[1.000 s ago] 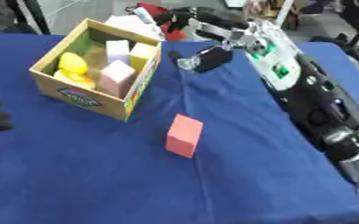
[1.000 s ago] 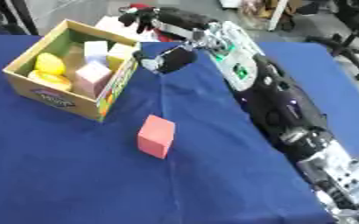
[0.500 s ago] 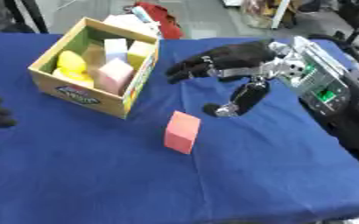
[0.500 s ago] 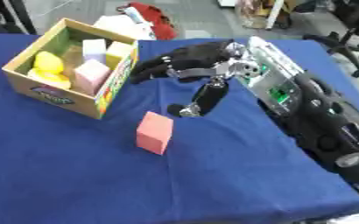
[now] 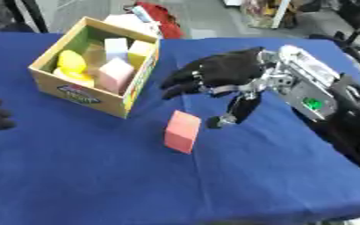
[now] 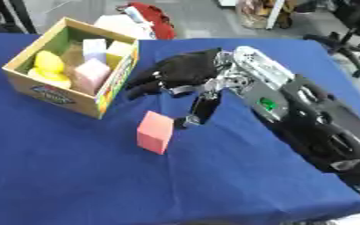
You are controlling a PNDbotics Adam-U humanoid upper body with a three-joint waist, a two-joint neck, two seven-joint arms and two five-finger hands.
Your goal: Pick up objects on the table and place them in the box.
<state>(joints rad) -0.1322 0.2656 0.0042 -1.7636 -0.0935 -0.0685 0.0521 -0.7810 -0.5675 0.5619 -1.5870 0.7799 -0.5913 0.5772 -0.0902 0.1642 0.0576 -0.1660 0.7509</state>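
right hand [image 5: 228, 72] moved nearer pink block [image 5: 182, 131], blue tablecloth [image 5: 99, 176], office floor behind

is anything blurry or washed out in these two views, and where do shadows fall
Left eye view: the right hand is smeared soft, and the pink block has soft edges and casts a faint shadow on the blue cloth. Right eye view: the box print is unreadable, and the floor behind looks pale.

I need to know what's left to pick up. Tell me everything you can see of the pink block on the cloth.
The pink block is a plain, matte, box-shaped piece, salmon pink, standing upright on the blue tablecloth. It sits apart from the cardboard box, nearer the camera. The right hand hangs open just beside and above it; nothing touches it.
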